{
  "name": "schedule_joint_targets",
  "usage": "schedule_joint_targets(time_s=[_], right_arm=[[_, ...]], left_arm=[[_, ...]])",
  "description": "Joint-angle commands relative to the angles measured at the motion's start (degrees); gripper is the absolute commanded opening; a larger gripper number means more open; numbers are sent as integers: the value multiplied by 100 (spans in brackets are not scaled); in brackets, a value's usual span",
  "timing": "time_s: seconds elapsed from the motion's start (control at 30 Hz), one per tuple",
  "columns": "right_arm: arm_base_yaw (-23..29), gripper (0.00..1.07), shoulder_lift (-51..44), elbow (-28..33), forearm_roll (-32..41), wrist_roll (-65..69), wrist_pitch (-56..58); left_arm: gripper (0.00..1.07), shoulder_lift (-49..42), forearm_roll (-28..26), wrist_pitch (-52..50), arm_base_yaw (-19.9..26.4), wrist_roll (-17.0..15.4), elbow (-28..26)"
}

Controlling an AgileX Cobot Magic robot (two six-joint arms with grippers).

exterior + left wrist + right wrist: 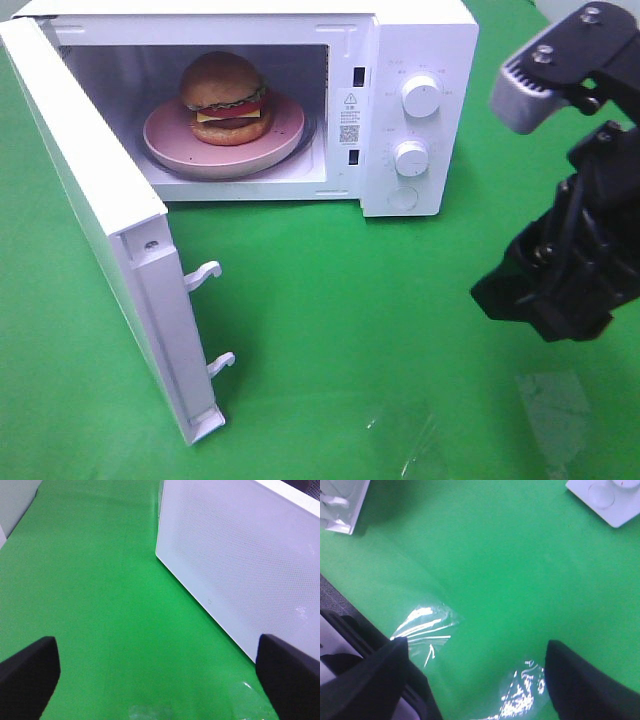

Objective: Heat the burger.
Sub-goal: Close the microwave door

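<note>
The burger point(224, 98), with a golden-brown bun, lettuce, tomato, cheese and patty, sits on a round pink plate point(285, 125) inside the white microwave point(415, 60). The microwave door point(100, 215) stands wide open toward the front left. My right arm point(570, 270) hangs at the right, away from the microwave; its gripper point(475, 675) is open and empty over the green cloth. My left gripper point(160, 675) is open and empty, low over the cloth beside the door's outer face point(240, 565). The left arm is out of the high view.
Green cloth point(380, 330) covers the table. The microwave's two dials point(420, 97) and a round button are on its right panel. Two white door latches point(205, 275) stick out of the door edge. Shiny patches of clear tape point(427, 627) lie on the cloth.
</note>
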Motion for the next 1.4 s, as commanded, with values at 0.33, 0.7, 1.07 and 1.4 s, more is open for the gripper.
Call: schedule_joint_targets(time_s=[0.33,0.7,1.07,1.4], right_arm=[[6,74,-1581,17,17,521,1346],[-80,74,-2790,17,-195,974,1856],[-1862,74,-3908,109,-309,877,1816],[-2985,74,-5237,1117,-264,991,1432]], left_arm=[[99,-86,11,-40,0,0,17],[99,-86,11,-40,0,0,17],[99,-86,11,-40,0,0,17],[99,-86,11,-40,0,0,17]])
